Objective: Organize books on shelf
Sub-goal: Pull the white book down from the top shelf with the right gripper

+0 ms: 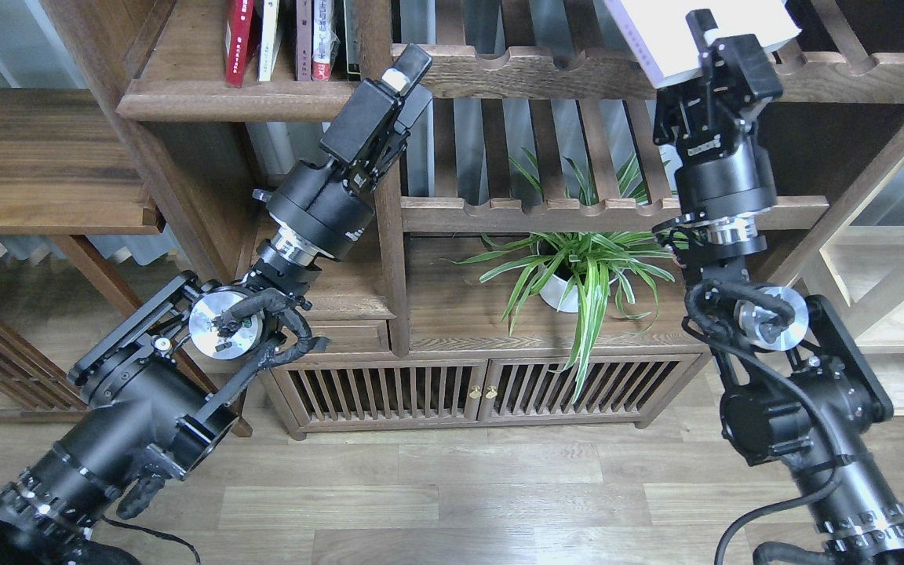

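Books (pixel 283 39) stood upright on the dark-brown shelf (pixel 209 98) at the upper left of the frame: a dark red spine at the left, a pale one beside it, then further red and white spines toward the bookcase upright. A thick whitish book (pixel 679 35) was at the top right of the frame, tilted, above the scalloped rail of a slatted rack (pixel 562 71). The right end effector (pixel 723 39) reached up to this book with its fingers over the book's lower right part, apparently gripping it, though the contact was partly hidden by the end effector's own body. The left end effector (pixel 409 67) pointed up and to the right, its tip just right of the shelf's books and in front of the upright; its fingers appeared close together, but whether they were fully closed could not be told. A potted green plant (pixel 577 271) stood on a lower level at centre frame, above a slatted cabinet (pixel 483 388).
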Controlling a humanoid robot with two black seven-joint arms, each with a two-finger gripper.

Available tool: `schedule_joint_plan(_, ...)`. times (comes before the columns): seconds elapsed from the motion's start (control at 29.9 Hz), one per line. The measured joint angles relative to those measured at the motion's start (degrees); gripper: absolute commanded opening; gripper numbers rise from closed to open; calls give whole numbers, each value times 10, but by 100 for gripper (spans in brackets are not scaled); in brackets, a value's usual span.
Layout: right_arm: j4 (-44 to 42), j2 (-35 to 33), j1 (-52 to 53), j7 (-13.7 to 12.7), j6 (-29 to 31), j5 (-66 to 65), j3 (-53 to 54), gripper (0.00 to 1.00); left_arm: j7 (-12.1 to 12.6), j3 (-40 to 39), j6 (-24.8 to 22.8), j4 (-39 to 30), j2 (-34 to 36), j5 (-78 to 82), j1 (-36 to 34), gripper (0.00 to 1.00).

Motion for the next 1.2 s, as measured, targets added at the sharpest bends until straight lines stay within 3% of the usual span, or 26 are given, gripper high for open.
schedule_joint_plan(0.17,0,4,0,0,25,0,-30,4,4,-5,0,12,0,-23,-4,92)
schedule_joint_plan(0.4,0,8,-1,0,30,-1,-77,4,62,-9,0,33,0,-66,-14,92)
schedule_joint_plan(0.6,0,26,-8,0,30,-5,-103,4,91,-20,2,36,5,-68,-21,89)
schedule_joint_plan(0.84,0,37,-28,-1,30,-30,-130,4,103,-22,15,37,15,-68,-25,87)
schedule_joint_plan(1.07,0,39,-35,-2,30,-40,-137,4,144,-23,29,54,17,-68,-37,87)
schedule_joint_plan(1.2,0,41,-35,-2,30,-41,-137,4,148,-23,48,57,17,-68,-48,86)
